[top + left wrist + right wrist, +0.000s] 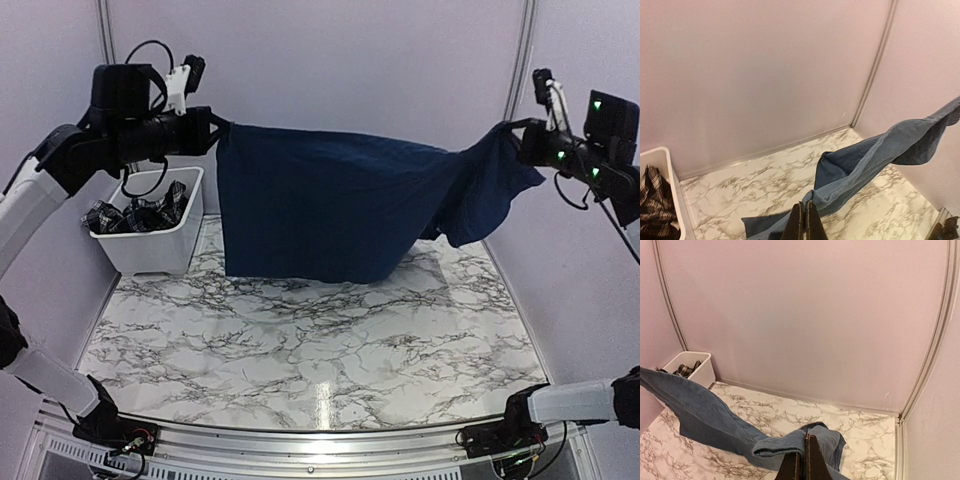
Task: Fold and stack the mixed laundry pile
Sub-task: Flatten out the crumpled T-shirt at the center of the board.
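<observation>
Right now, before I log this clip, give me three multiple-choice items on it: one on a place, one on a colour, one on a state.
1. Where is the plaid garment?
A. in the white bin
B. draped over an arm
C. pinned to the wall

2. What colour is the t-shirt held in the air?
A. red
B. navy blue
C. white

3. What state is the t-shirt in?
A. folded in a stack
B. crumpled in the bin
C. stretched between the left end effector and right end effector, both shut on it

Answers:
1 A, checked cloth shows inside the bin at far left.
2 B, the cloth is blue in every view.
3 C, each wrist view shows closed fingers pinching blue cloth.
</observation>
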Motion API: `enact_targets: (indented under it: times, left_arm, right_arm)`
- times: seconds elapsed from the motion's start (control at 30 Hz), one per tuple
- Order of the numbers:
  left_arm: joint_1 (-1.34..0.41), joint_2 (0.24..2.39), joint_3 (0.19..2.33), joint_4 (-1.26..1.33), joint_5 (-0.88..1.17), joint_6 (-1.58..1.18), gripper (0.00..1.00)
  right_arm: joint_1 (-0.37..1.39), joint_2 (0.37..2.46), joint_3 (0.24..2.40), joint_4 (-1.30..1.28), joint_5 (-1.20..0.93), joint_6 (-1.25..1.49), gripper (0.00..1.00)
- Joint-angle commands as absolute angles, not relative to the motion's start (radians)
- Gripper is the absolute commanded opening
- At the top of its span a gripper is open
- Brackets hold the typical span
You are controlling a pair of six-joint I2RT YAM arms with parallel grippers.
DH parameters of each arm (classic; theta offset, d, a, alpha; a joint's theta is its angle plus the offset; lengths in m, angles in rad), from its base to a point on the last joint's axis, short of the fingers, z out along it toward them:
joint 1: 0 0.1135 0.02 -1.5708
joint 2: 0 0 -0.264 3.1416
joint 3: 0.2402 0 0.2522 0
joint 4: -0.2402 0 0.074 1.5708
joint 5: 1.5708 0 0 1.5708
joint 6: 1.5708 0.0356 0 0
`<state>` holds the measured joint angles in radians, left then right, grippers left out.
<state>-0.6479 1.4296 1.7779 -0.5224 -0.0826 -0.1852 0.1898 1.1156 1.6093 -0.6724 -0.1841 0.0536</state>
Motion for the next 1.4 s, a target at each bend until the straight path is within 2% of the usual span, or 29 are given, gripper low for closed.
enact_targets:
  times: [0.0, 0.3, 0.4, 0.5, 0.6, 0.73, 0.83, 0.93, 1.0, 1.03, 1.13, 1.23, 1.37]
  left_arm:
    - [-0.751, 1.352, 1.883, -0.501, -0.128, -0.113, 0.0]
    - [-0.871, 1.33, 2.04, -0.495, -0.205, -0.07, 0.0]
    - [-0.871, 1.348, 2.052, -0.495, -0.241, -0.057, 0.0]
    - [-0.868, 1.393, 2.052, -0.495, -0.4, -0.047, 0.0]
    - [-0.787, 1.46, 2.053, -0.494, -0.441, -0.082, 0.0]
    - [-0.593, 1.568, 2.081, -0.438, -0.29, -0.216, 0.0]
    - [-0.519, 1.711, 2.237, -0.417, -0.24, -0.225, 0.0]
    - [-0.437, 1.839, 2.43, -0.358, -0.126, -0.291, 0.0]
    - [-0.405, 1.853, 2.459, -0.24, -0.064, -0.309, 0.0]
    - [-0.393, 1.852, 2.461, -0.179, -0.048, -0.313, 0.0]
    - [-0.352, 1.862, 2.485, -0.075, 0.007, -0.349, 0.0]
    - [-0.332, 1.872, 2.456, -0.071, 0.051, -0.331, 0.0]
    - [-0.325, 1.814, 2.186, -0.036, 0.1, -0.228, 0.0]
  right_arm:
    - [0.229, 1.09, 1.832, -0.628, -0.167, 0.032, 0.0]
    - [0.236, 1.159, 2.135, -0.693, -0.18, 0.021, 0.0]
    - [0.236, 1.182, 2.139, -0.709, -0.111, -0.011, 0.0]
    - [0.236, 1.204, 2.091, -0.704, 0.021, -0.045, 0.0]
    - [0.235, 1.232, 1.983, -0.622, 0.113, -0.063, 0.0]
    - [0.212, 1.342, 1.96, -0.506, 0.166, -0.065, 0.0]
    - [0.18, 1.477, 2.088, -0.446, 0.14, -0.055, 0.0]
    - [0.16, 1.661, 2.337, -0.425, 0.105, -0.065, 0.0]
    - [0.144, 1.769, 2.555, -0.432, 0.093, -0.07, 0.0]
    - [0.13, 1.784, 2.594, -0.394, 0.065, -0.052, 0.0]
    - [0.109, 1.757, 2.543, -0.22, -0.023, -0.023, 0.0]
    - [0.104, 1.76, 2.529, -0.186, -0.076, -0.038, 0.0]
    - [0.105, 1.691, 2.257, -0.208, -0.192, -0.052, 0.0]
